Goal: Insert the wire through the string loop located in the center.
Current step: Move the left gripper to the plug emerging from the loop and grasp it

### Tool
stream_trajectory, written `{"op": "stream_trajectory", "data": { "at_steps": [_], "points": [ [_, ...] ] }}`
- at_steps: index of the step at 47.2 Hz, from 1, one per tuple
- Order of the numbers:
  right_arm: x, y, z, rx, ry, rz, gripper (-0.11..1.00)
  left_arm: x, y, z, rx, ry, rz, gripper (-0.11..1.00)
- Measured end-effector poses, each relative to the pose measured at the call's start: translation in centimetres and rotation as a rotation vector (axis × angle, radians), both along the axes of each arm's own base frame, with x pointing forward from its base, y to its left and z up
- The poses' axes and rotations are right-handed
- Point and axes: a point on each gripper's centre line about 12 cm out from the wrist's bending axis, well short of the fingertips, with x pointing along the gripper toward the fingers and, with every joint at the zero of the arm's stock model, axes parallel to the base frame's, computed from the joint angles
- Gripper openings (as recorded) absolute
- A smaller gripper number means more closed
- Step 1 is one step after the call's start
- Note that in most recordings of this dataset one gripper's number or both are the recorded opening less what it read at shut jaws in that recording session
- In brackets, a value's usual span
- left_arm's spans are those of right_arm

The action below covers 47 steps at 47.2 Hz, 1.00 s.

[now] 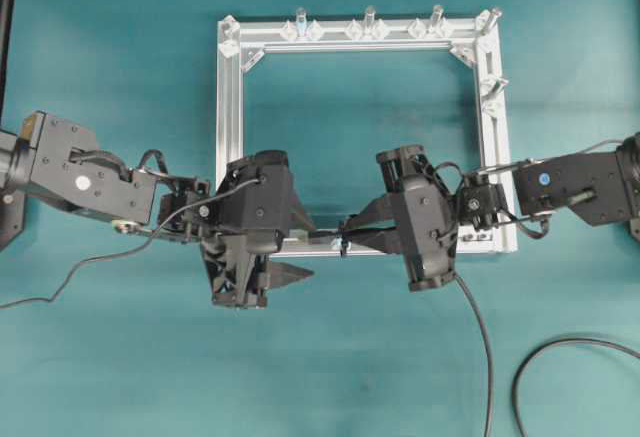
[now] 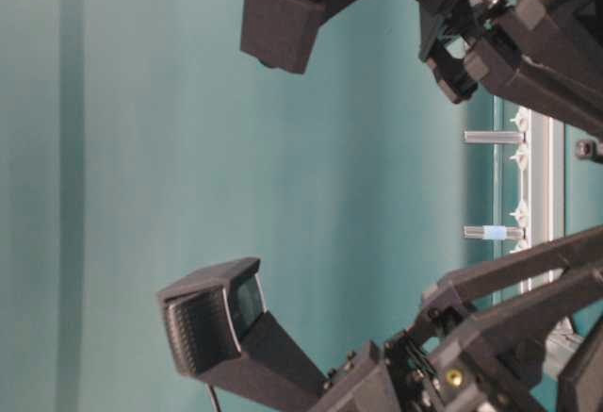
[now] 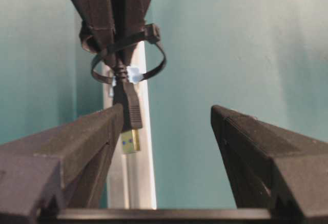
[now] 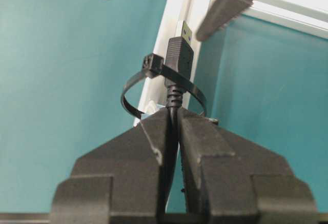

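Observation:
In the right wrist view my right gripper (image 4: 173, 112) is shut on the wire (image 4: 174, 98) just behind its black plug (image 4: 178, 60). The plug passes through the string loop (image 4: 132, 100), a thin black band standing above the silver frame bar (image 4: 165, 32). In the left wrist view the plug (image 3: 130, 108) with its gold tip (image 3: 130, 141) points out of the loop (image 3: 156, 65) toward me. My left gripper (image 3: 168, 110) is open, and the plug sits just beside its left finger (image 3: 77, 142). Overhead, both grippers (image 1: 305, 250) (image 1: 347, 229) meet at the frame's front bar.
The square aluminium frame (image 1: 230, 107) lies on the teal table, with upright posts (image 1: 369, 19) along its far bar. Loose black cables trail over the table at front right (image 1: 560, 347) and front left (image 1: 70, 279). Both arms reach in from the sides.

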Motion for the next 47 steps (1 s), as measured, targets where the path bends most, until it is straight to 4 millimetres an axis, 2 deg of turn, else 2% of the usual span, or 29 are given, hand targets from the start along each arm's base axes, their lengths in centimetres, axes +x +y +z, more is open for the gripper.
{"op": "stream_trajectory", "data": {
  "at_steps": [14,32,42,47],
  "points": [
    [0.0,0.0,0.0,0.000,0.000,0.000,0.07,0.6,1.3,0.0,0.005,-0.004,0.030,0.75],
    [0.0,0.0,0.0,0.001,0.000,-0.001,0.07,2.1,1.2,-2.1,0.013,0.035,0.028,0.75],
    [0.0,0.0,0.0,0.000,0.002,0.000,0.07,2.1,1.2,-3.0,0.015,0.055,0.028,0.71],
    [0.0,0.0,0.0,0.001,0.000,-0.001,0.07,2.1,1.2,-3.0,0.015,0.055,0.028,0.62]
  ]
}}
